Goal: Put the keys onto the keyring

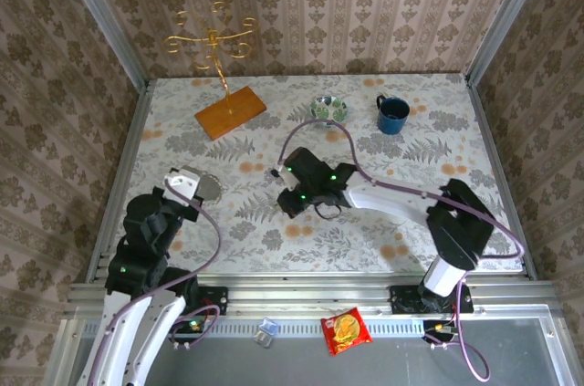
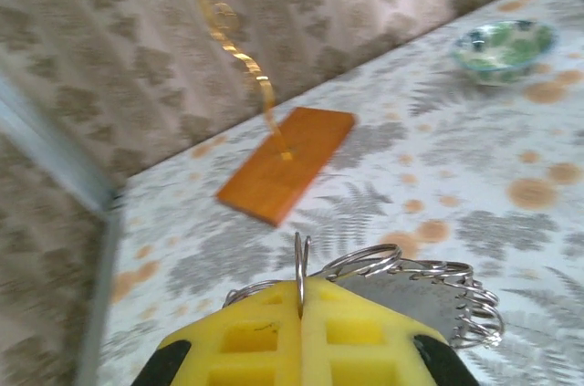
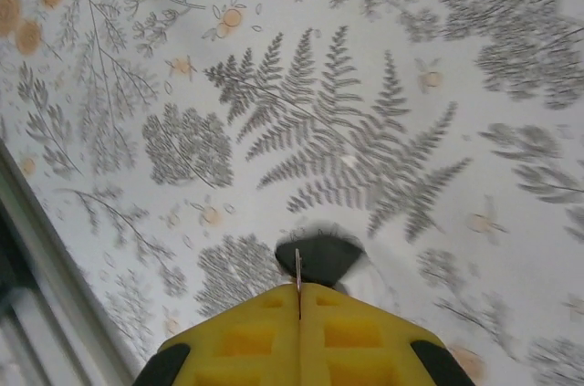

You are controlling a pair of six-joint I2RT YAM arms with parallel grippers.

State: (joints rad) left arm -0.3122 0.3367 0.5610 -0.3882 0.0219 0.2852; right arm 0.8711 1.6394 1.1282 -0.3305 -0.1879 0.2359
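Both pairs of jaws shut: left gripper (image 2: 301,318) pinches the keyring (image 2: 365,263), thin springy wire, above the table (image 2: 438,158); right gripper (image 3: 299,313) pinches the key (image 3: 321,258) edge-on, which looks light, stiff and slick, likely to pivot unless gripped near its head.

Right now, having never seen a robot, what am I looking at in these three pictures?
A robot: a left arm and a right arm bolted at the near edge of a table. One picture looks down from above; the other two come from a camera on each wrist. On it stand a wooden-based gold wire stand, a patterned bowl and a blue mug. The left end effector, shut, pinches a bunch of metal rings. The right end effector, also shut, pinches a black-headed key.
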